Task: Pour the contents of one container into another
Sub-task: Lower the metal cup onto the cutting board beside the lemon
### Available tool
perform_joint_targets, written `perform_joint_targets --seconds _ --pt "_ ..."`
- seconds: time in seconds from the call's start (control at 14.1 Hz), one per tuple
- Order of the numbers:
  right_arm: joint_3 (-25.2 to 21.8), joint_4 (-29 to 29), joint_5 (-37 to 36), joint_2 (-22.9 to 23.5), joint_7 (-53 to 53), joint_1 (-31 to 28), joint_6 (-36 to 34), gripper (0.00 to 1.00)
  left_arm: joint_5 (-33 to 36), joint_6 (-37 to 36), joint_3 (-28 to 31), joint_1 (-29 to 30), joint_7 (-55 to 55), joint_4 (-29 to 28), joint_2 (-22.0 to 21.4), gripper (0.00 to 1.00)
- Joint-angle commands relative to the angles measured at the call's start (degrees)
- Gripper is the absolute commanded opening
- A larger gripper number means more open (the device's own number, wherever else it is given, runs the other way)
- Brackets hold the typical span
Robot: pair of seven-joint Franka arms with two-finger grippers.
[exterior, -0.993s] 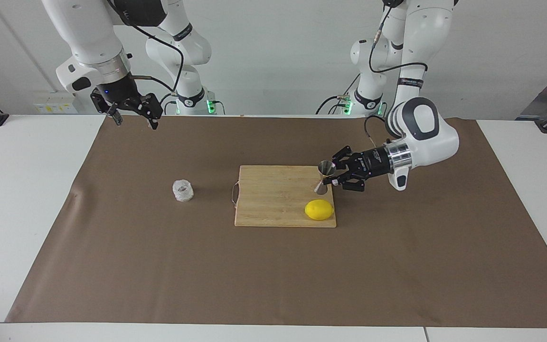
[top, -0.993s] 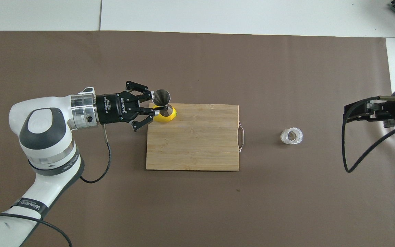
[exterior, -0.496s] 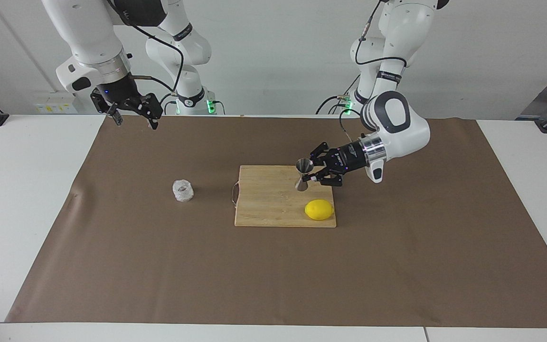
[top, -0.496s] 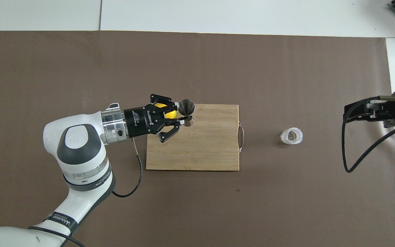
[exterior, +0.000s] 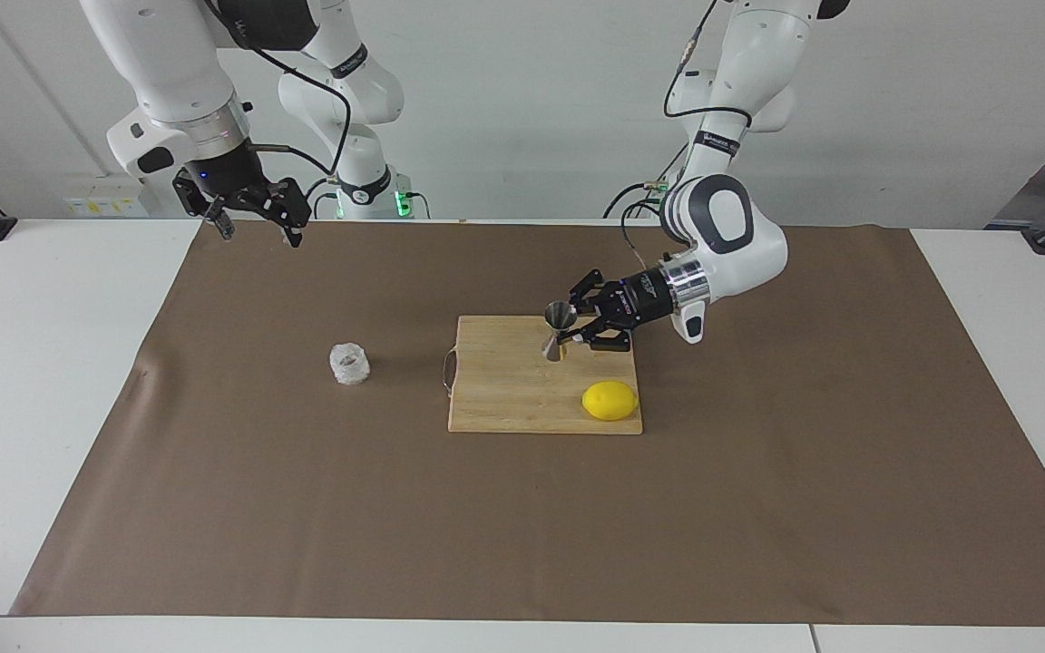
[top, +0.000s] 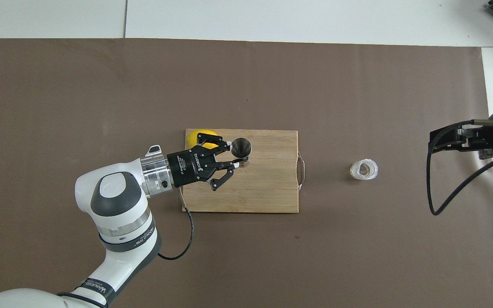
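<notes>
My left gripper (exterior: 570, 336) (top: 234, 154) is shut on the waist of the steel jigger (exterior: 558, 330) (top: 241, 147). It holds the jigger roughly upright, low over the wooden cutting board (exterior: 504, 399) (top: 263, 188). The small textured glass cup (exterior: 349, 364) (top: 363, 170) stands on the brown mat, off the board's handle end, toward the right arm's end of the table. Up at that end of the mat, my right gripper (exterior: 258, 234) (top: 433, 143) waits open and holds nothing.
A yellow lemon (exterior: 610, 400) (top: 195, 137) lies on the board's corner farthest from the robots, toward the left arm's end, partly under my left gripper in the overhead view. A wire handle (exterior: 446, 370) (top: 301, 171) sticks out of the board toward the cup.
My left arm has carried the jigger from the board's edge at the left arm's end toward the board's middle, closer to the glass cup. The right arm has not moved.
</notes>
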Motion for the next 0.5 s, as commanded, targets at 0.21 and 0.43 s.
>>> perform_joint_targets --seconds 0.21,0.43 --pt "0.5 -1.5 -0.1 -1.4 0.6 -0.9 0.0 1.00 -7.5 1.0 0.7 -2.9 9.5 -2.5 1.3 0.00" --pt "0.4 -1.5 -0.1 -1.4 0.6 -0.9 0.0 1.00 -8.9 1.1 0.7 -2.9 10.4 -2.5 1.9 0.00"
